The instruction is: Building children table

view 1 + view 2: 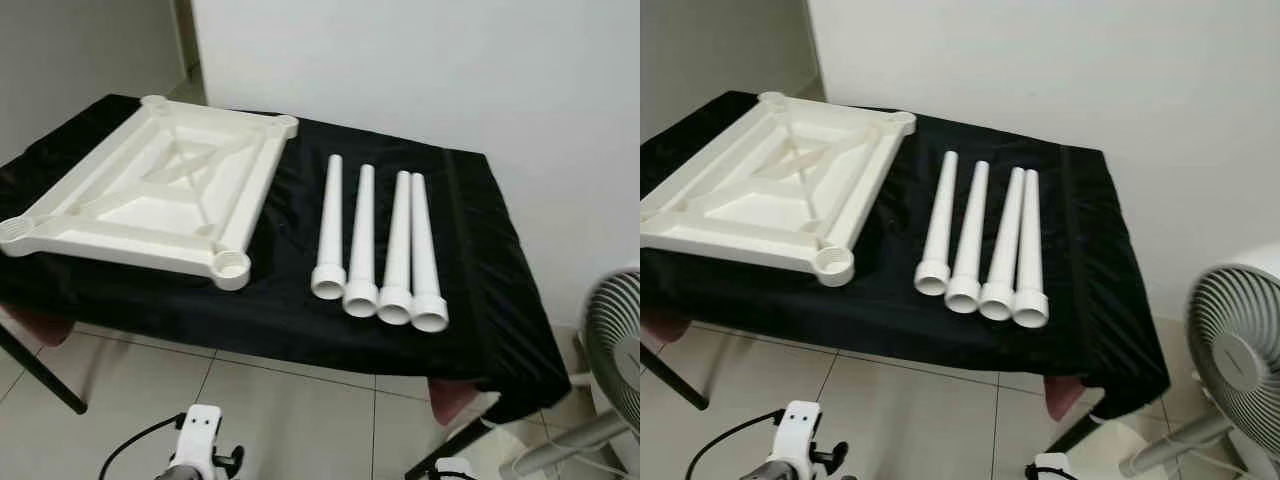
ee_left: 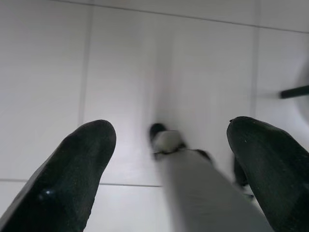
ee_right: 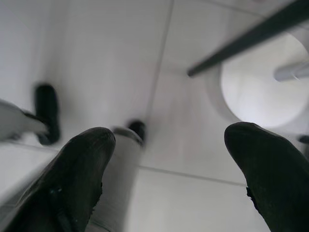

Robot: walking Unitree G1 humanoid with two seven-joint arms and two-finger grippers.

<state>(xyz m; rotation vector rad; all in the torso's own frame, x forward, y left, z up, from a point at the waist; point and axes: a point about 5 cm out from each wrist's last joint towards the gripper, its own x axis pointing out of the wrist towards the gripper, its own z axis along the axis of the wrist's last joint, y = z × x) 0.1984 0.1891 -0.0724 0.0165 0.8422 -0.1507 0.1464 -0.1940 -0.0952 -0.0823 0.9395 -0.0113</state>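
Left eye view shows you a bench (image 1: 480, 300) draped in black cloth. On its left part a white tabletop (image 1: 150, 190) lies underside up. Just beside it, to the right, four white legs (image 1: 378, 240) lie in a row, wide ends toward you. Your left gripper (image 2: 169, 145) and right gripper (image 3: 169, 145) hang wide open above the tiled floor (image 2: 120, 58), holding nothing. A fan (image 1: 1235, 350) stands at the right.

The room is lit softly and evenly, and the head views are clear. Faint shine is seen on the black cloth (image 1: 470, 250). Both wrist views are blurred.
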